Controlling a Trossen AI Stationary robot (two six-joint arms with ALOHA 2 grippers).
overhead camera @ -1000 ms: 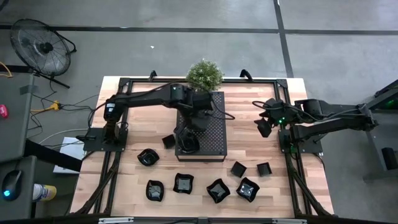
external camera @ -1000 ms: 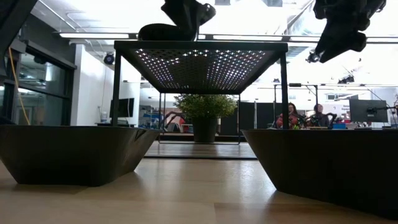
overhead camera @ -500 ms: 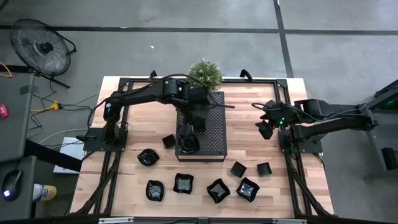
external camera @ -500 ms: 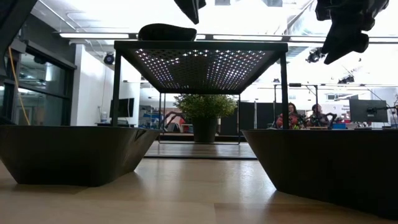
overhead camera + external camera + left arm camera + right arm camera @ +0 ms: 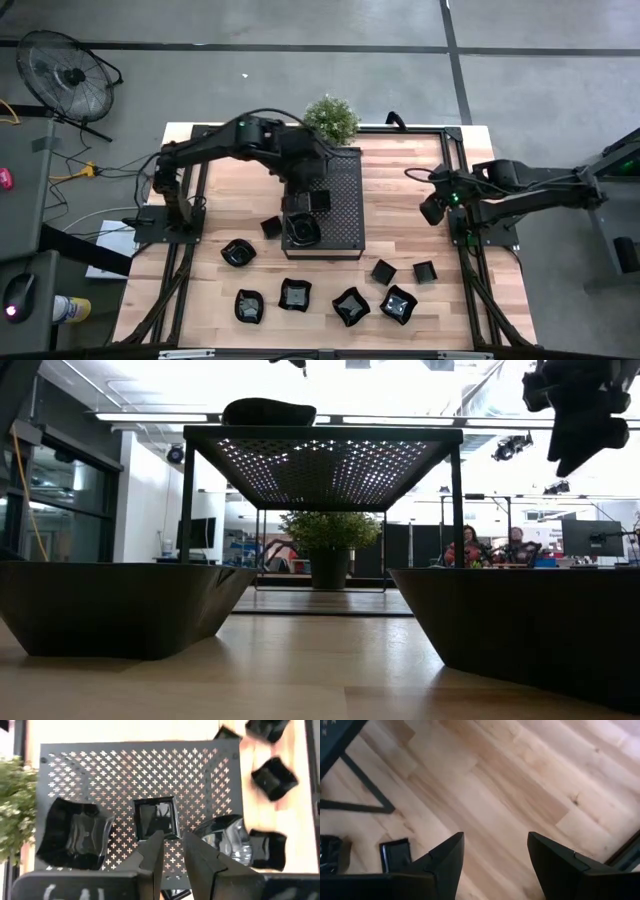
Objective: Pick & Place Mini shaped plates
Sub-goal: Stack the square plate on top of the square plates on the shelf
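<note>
The wooden table [image 5: 400, 195] is seen from above, with the big black perforated tray [image 5: 340, 215] parked around its middle on legs, and a potted plant [image 5: 329, 118] set right behind it. In the low view the tray [image 5: 325, 455] is shown raised above the tabletop, with one dish [image 5: 268, 411] sitting on top of it.

The left arm is reached over the tray, and the left gripper [image 5: 300, 190] is held above the perforated surface. In the left wrist view its fingers [image 5: 152, 855] are only a little apart, with nothing pinched between them. Three mini shaped plates are seen on the tray there: a wavy square one [image 5: 75, 834], a small square one [image 5: 156, 817] just ahead of the fingertips, and a glossy rounded one [image 5: 222, 837] near the tray edge.

The right arm is parked off to the right side of the table, and the right gripper [image 5: 432, 208] is hung over bare wood with its fingers [image 5: 447, 857] about half open and empty.

The rest of the plates are scattered on the wood at the front of the table: one [image 5: 237, 252] and a small one [image 5: 270, 227] beside the tray's left front corner, then a loose row [image 5: 350, 305] along the front, with two small squares [image 5: 384, 271] [image 5: 424, 271] set just behind it.
</note>
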